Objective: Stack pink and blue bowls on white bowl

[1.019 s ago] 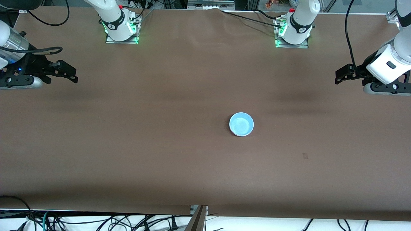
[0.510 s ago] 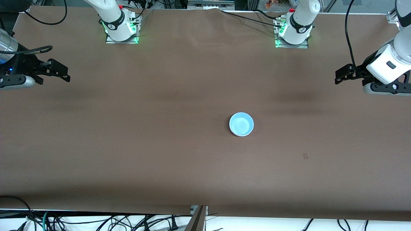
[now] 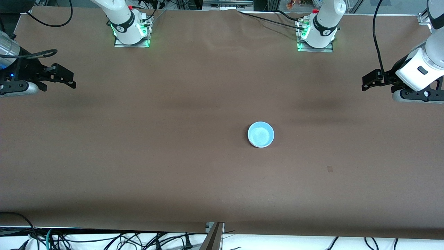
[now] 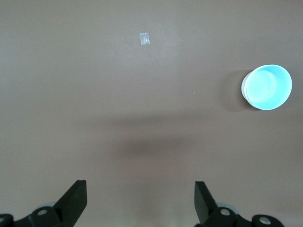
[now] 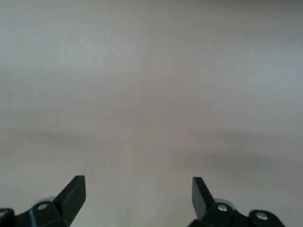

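Note:
The light blue bowl (image 3: 261, 134) sits upright near the middle of the brown table (image 3: 173, 156), and also shows in the left wrist view (image 4: 267, 86). A pale edge runs round it. No pink or white bowl shows apart from it, and I cannot tell whether any lies under it. My left gripper (image 3: 367, 81) hangs open and empty over the left arm's end of the table, well away from the bowl (image 4: 140, 194). My right gripper (image 3: 72, 80) hangs open and empty over the right arm's end, with only bare table under it (image 5: 137, 189).
A small pale tape mark (image 3: 329, 169) lies on the table nearer the front camera than the bowl, toward the left arm's end; it also shows in the left wrist view (image 4: 144, 39). The two arm bases (image 3: 131, 33) (image 3: 315, 34) stand along the table's back edge.
The right gripper has drawn back a little toward its end of the table, then stopped. The left arm and the bowl have not moved.

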Robot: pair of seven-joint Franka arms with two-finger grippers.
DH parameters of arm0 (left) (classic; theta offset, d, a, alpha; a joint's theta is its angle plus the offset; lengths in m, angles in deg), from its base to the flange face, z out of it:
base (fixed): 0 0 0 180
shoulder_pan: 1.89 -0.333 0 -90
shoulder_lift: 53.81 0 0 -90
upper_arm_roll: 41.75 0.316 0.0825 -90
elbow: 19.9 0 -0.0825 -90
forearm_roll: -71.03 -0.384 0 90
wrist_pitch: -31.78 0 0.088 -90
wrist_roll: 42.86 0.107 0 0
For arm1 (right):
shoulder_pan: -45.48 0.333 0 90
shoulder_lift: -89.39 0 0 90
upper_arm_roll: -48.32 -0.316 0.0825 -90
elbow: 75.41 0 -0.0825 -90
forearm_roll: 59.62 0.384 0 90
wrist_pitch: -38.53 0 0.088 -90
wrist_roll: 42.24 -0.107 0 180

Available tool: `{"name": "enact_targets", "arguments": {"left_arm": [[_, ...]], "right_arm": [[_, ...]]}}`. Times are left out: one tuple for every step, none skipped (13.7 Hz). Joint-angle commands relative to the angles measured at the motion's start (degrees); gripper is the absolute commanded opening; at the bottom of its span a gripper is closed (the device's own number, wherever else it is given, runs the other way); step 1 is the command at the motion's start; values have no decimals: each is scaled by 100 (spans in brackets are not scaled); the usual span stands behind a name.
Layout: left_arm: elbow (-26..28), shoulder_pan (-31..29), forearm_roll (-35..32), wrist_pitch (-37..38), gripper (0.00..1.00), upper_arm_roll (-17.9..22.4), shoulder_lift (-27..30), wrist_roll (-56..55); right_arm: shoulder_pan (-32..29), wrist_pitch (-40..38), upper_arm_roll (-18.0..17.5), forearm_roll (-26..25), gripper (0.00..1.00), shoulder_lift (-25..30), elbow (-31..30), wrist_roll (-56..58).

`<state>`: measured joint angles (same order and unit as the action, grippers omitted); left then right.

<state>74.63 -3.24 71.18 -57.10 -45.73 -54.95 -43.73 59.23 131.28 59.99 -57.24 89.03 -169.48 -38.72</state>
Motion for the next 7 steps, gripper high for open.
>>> {"name": "enact_targets", "arguments": {"left_arm": [[-145,-32,-77,160,100,-15,-62,-9],[-154,-32,-77,160,100,-15,-62,-27],[-154,-32,-77,160,100,-15,-62,-36],[-154,-40,-68,160,100,-7,-62,-27],[-154,-40,-68,160,100,-7,-62,-27],[-154,-40,-68,160,100,-7,-62,-27],[-154,-40,-68,160,100,-7,-62,-27]], "right_arm": [[-4,-55,-33,-62,99,142,-103,69],[-4,-55,-33,-62,99,150,-103,69],[-4,-55,-33,-62,99,142,-103,69],[-4,-55,-33,-62,99,150,-103,69],[-4,-55,-42,-62,99,150,-103,61],[-4,-55,-42,-62,99,142,-94,52],[-4,-55,-42,-62,99,142,-94,26]]}}
